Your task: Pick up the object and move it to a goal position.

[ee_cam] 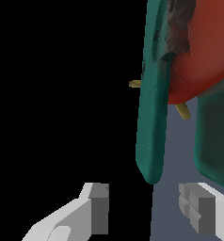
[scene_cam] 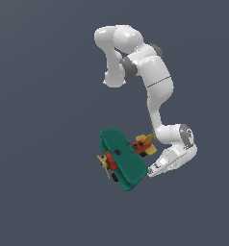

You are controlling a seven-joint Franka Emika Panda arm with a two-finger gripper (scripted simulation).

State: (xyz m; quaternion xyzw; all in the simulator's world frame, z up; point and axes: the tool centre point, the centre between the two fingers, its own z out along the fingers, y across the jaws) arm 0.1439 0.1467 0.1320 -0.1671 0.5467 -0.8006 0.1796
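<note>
Toy biplane (scene_cam: 122, 158): teal wings, red body, yellow prop & tail.

In the exterior view the biplane (scene_cam: 122, 159) sat just below frame centre, with the arm's wrist (scene_cam: 174, 156) close beside it at three o'clock. The arm (scene_cam: 152, 79) rose from there toward twelve o'clock. In the wrist view the tool (ee_cam: 144, 214) stood spread, a wing edge (ee_cam: 151, 117) reaching toward the gap between its fingers (ee_cam: 97, 207), apart from both.
</note>
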